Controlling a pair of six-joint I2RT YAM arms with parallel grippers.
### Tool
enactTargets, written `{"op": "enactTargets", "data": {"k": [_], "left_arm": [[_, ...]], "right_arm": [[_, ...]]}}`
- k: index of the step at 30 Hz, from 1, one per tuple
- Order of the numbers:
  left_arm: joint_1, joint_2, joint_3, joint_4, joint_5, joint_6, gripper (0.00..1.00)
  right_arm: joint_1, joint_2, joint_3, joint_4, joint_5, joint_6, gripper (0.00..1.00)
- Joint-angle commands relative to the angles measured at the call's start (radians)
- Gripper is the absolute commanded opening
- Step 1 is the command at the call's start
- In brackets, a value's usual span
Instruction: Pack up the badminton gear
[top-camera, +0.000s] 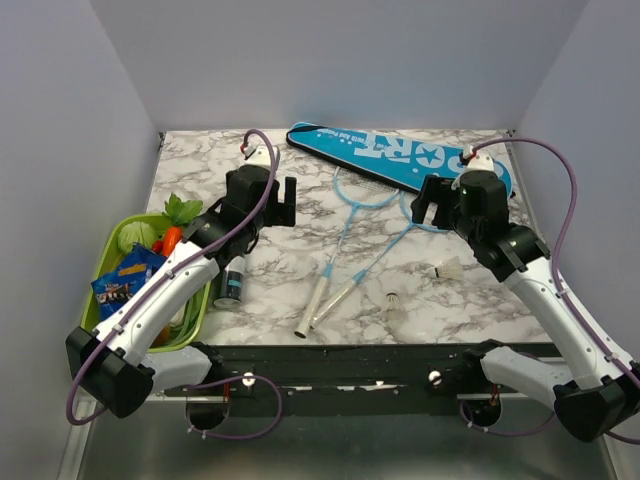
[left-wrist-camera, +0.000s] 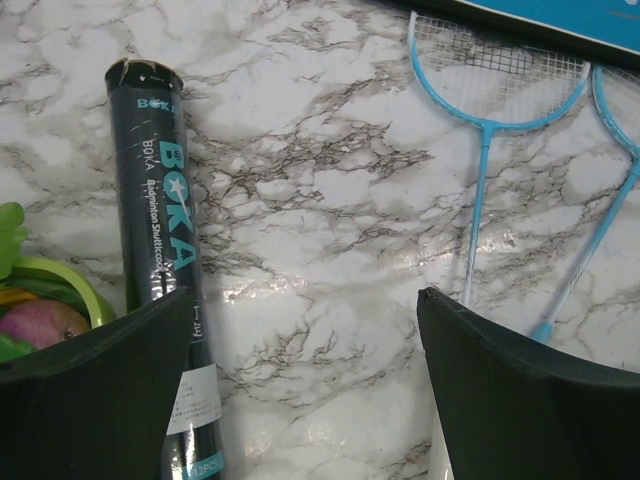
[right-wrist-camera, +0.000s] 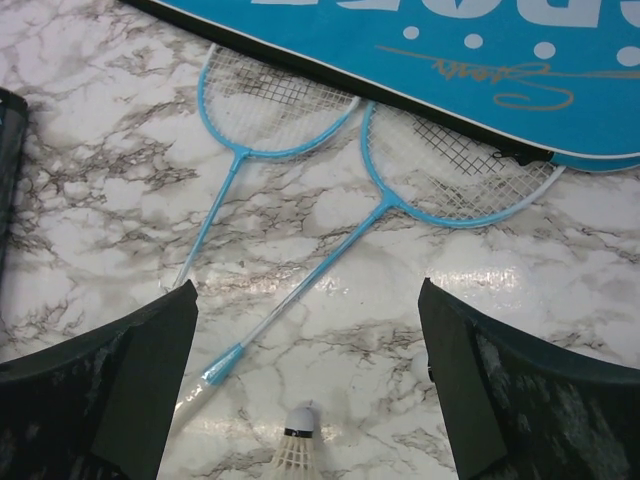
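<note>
Your left gripper (left-wrist-camera: 305, 300) hangs with its black fingers spread wide and nothing between them, above the white marble-patterned table (top-camera: 270, 290). Just to its left lies the dark slim cylindrical tube (left-wrist-camera: 158, 220), whose near end runs beside the green plastic basket (top-camera: 100, 275) of vegetables. Your right gripper (right-wrist-camera: 308, 290) is also wide apart and empty, poised by the head of the right one of the two thin light-blue rackets (right-wrist-camera: 275, 105) with white handles. The racket heads reach the edge of the long blue "SPORT" cover (top-camera: 400, 158) at the back. One small white feathered shuttlecock (right-wrist-camera: 298, 455) lies just near of this gripper, by the right racket's handle. A second shuttlecock (top-camera: 450, 268) sits close beside the right arm.
</note>
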Motion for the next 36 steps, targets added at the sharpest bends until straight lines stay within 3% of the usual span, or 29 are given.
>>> {"op": "enactTargets", "data": {"k": [1, 9, 15, 17, 19, 20, 22, 28, 29, 30, 36], "left_arm": [[0.001, 0.001, 0.053, -0.047, -0.143, -0.029, 0.99], [0.001, 0.021, 0.079, -0.085, -0.171, 0.031, 0.99], [0.008, 0.179, 0.221, -0.218, -0.252, 0.118, 0.99], [0.059, 0.218, 0.238, -0.203, -0.196, 0.144, 0.98], [0.158, 0.265, 0.260, -0.188, -0.038, 0.150, 0.86], [0.195, 0.285, 0.270, -0.179, 0.014, 0.161, 0.75], [0.238, 0.336, 0.276, -0.153, 0.094, 0.173, 0.74], [0.303, 0.484, 0.328, -0.076, 0.084, 0.267, 0.81], [0.310, 0.501, 0.337, -0.074, 0.111, 0.273, 0.96], [0.326, 0.520, 0.343, -0.073, 0.119, 0.281, 0.99], [0.376, 0.612, 0.342, -0.011, 0.118, 0.296, 0.99]], "right_arm": [[-0.003, -0.020, -0.029, 0.007, 0.013, -0.008, 1.00], [-0.001, -0.010, -0.032, 0.005, -0.075, -0.037, 1.00], [-0.001, 0.031, -0.051, -0.001, -0.144, -0.036, 1.00], [-0.001, 0.045, -0.052, -0.005, -0.155, -0.031, 1.00], [-0.001, 0.057, -0.061, -0.004, -0.180, -0.028, 1.00], [-0.001, 0.060, -0.065, -0.001, -0.186, -0.025, 1.00], [-0.001, 0.065, -0.072, 0.007, -0.198, -0.016, 1.00], [-0.001, 0.077, -0.101, 0.027, -0.250, -0.002, 1.00], [-0.001, 0.079, -0.110, 0.030, -0.250, -0.002, 1.00], [-0.001, 0.079, -0.112, 0.030, -0.249, -0.002, 1.00], [-0.001, 0.088, -0.141, 0.042, -0.284, -0.002, 1.00]]}}
